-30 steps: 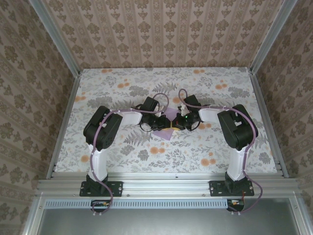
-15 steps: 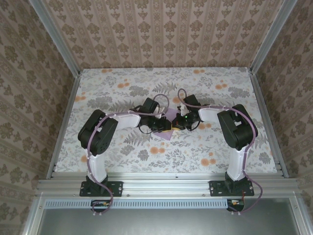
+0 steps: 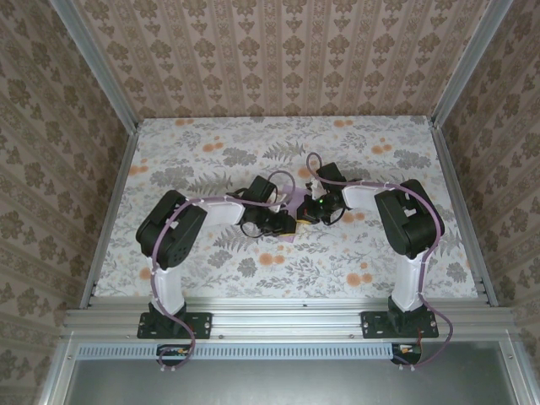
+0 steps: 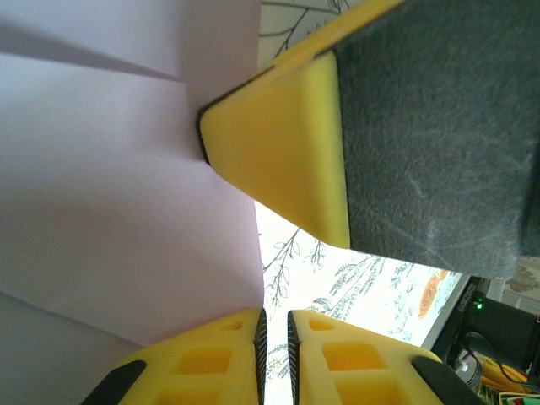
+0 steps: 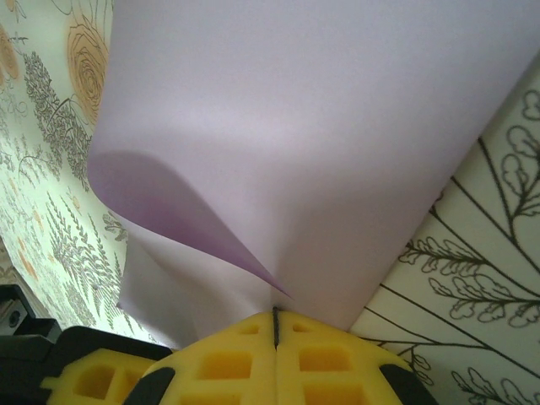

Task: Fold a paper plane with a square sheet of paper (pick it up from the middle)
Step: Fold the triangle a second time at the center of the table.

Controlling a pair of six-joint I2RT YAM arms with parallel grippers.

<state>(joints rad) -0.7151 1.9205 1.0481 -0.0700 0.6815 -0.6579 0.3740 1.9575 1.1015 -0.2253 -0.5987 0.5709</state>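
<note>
The square sheet of paper (image 3: 294,201) is pale lilac and lies at mid-table between the two grippers. My right gripper (image 3: 307,211) is shut on it; in the right wrist view the sheet (image 5: 321,126) runs into the closed seam of that gripper (image 5: 275,314), with one flap curling up on the left. My left gripper (image 3: 285,224) sits at the sheet's near-left side. In the left wrist view the left gripper (image 4: 274,316) has a narrow gap between its fingers with only tabletop showing through. The paper (image 4: 110,186) edge ends at its left finger. The right gripper's yellow finger (image 4: 287,143) presses on the sheet.
The floral tabletop (image 3: 211,152) stretches out on all sides of the grippers. Aluminium rails (image 3: 108,211) and wallpapered walls bound it left, right and back. The two forearms, with their looping cables (image 3: 278,173), crowd the centre.
The left arm has shifted, bringing its gripper slightly nearer and further over the paper's near edge. The right arm and its grip are unchanged.
</note>
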